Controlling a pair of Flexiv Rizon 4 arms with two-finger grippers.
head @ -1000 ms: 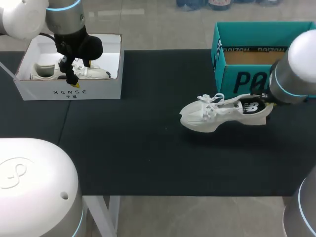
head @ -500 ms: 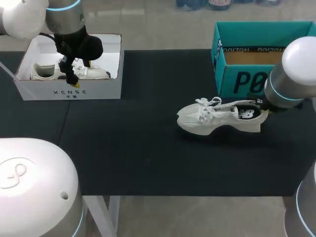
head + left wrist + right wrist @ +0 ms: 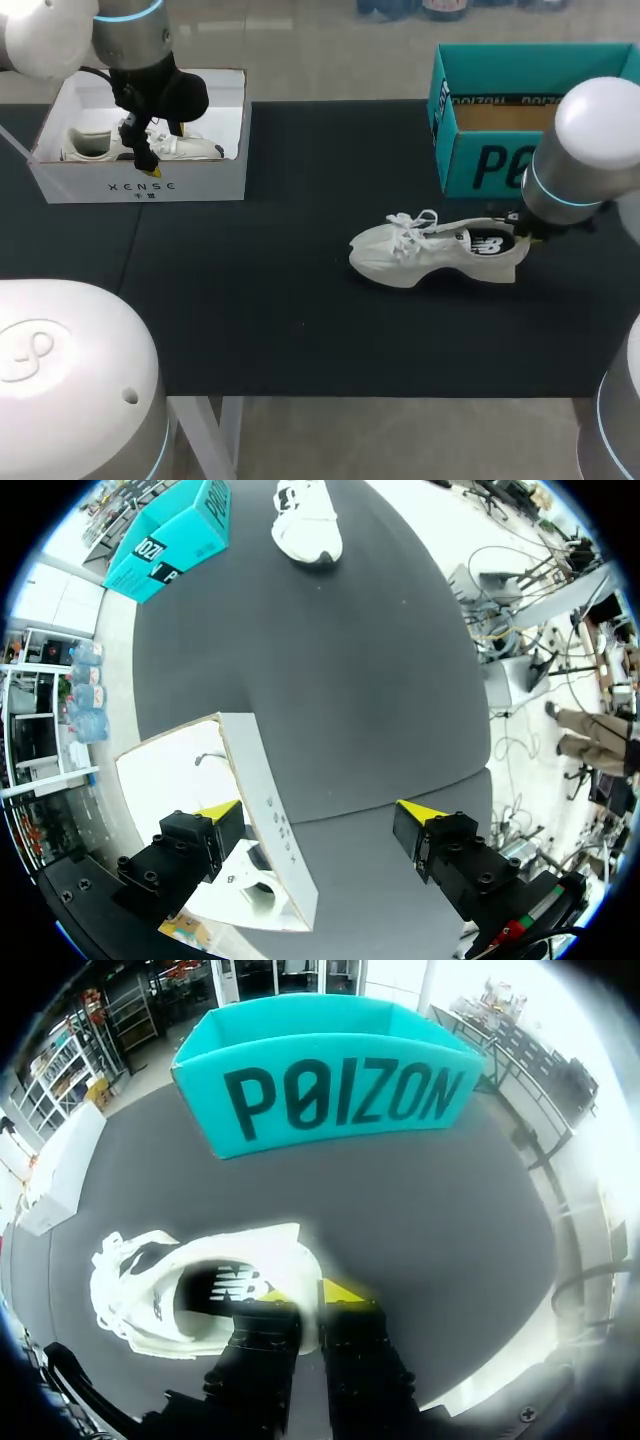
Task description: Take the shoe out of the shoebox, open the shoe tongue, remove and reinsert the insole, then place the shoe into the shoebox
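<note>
A white shoe (image 3: 425,255) with loose laces lies on the black mat in front of the teal shoebox (image 3: 470,110), toe pointing left. Its dark insole (image 3: 225,1285) shows through the opening. My right gripper (image 3: 520,235) is shut on the heel rim; in the right wrist view the shoe (image 3: 150,1295) sits with its heel wall between the yellow tips of that gripper (image 3: 312,1295), and the teal shoebox (image 3: 320,1090) stands ahead. My left gripper (image 3: 145,140) hangs open over the white box (image 3: 140,185) at the far left, its fingers straddling the box's front wall (image 3: 265,820).
The white box holds another pale shoe (image 3: 95,145). From the left wrist, the white shoe (image 3: 308,525) and teal shoebox (image 3: 180,535) show far ahead across the mat (image 3: 330,680). The mat's front edge (image 3: 350,395) runs across the near side.
My right arm has lowered the shoe to the mat. The left arm has stayed still.
</note>
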